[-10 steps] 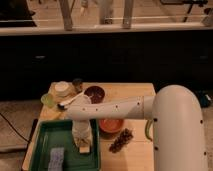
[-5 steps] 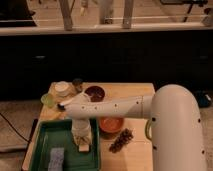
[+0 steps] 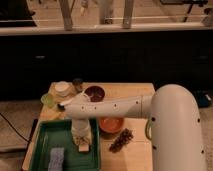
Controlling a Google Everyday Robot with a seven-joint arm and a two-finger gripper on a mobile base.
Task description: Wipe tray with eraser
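The green tray point(image 3: 45, 142) lies at the front left of the wooden table. My gripper point(image 3: 82, 141) hangs down from the white arm over the tray's right half. The pale tan-and-white eraser point(image 3: 83, 147) is held in the gripper's tip, near the right rim. The gripper's tip meets the top of the eraser.
A flat blue-grey pad point(image 3: 56, 159) lies in the tray at the front. An orange bowl point(image 3: 112, 124) and a dark cluster point(image 3: 121, 140) sit right of the tray. A dark red bowl point(image 3: 94, 93), a white cup point(image 3: 62, 89), a small dark jar point(image 3: 77, 84) and a green item point(image 3: 48, 99) stand behind.
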